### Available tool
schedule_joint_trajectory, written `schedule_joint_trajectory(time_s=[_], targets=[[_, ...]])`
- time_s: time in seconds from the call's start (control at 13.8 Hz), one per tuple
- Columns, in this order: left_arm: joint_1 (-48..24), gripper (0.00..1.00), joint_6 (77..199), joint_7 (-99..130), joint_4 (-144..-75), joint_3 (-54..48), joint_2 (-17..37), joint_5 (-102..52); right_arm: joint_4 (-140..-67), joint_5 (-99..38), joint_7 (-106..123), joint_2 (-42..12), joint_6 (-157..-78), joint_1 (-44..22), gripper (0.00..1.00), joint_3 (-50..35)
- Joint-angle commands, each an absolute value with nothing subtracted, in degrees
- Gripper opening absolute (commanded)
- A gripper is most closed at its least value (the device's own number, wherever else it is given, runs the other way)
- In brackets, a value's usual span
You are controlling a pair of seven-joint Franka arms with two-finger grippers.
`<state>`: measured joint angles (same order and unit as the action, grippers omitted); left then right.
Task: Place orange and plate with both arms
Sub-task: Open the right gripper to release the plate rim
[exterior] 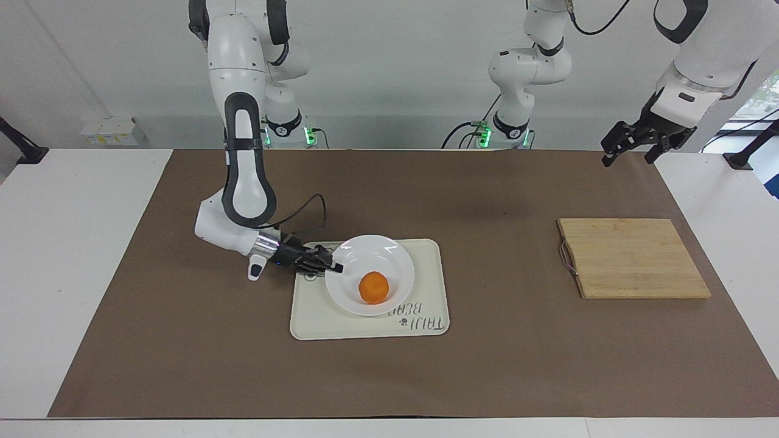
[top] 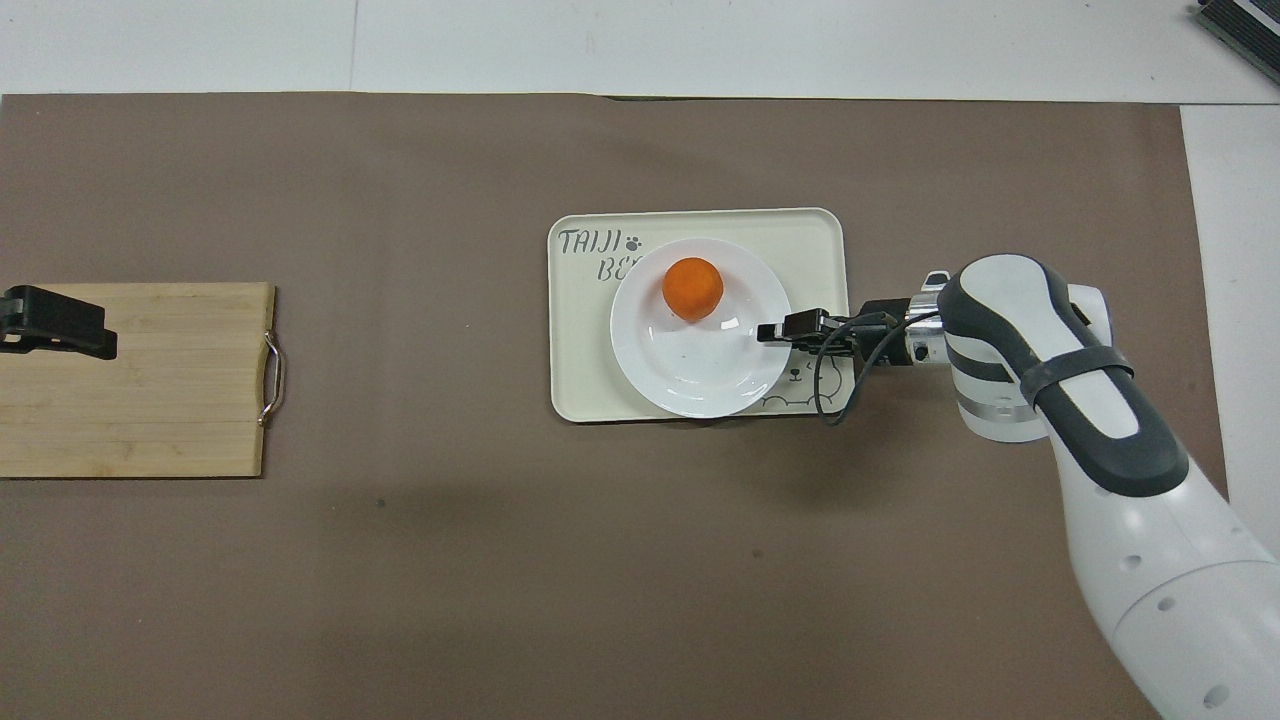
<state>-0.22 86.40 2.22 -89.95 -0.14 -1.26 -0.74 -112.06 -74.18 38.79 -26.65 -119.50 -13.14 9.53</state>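
On white plate [exterior: 389, 258], orange [exterior: 373, 288] (round).

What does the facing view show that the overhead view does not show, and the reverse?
Only the facing view shows the whole left gripper raised over the table's edge, and much of both arms. The overhead view shows the cutting board's metal handle more plainly. Both show the orange in the plate on the tray, with the right gripper opening at the plate's rim.
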Motion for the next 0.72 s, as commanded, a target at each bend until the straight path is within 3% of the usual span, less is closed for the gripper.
schedule_joint_trajectory(time_s=[0.0,0.36,0.65], targets=[[0.0,1.0,85.61,2.73,-90.09,-0.26,-1.58,-0.44,-110.67,-68.5,37.89,-24.53,-119.88,-12.31,1.0,9.67],[0.0,1.0,85.61,2.81,-90.09,-0.26,-1.58,-0.44,-105.47,-53.65,28.58,-20.93,-119.97,-11.86,1.0,10.28],[0.0,1.0,85.61,2.81,-90.09,-0.26,-1.58,-0.44,-105.47,-27.92,17.7,-13.64,-120.42,-11.87,1.0,10.37]])
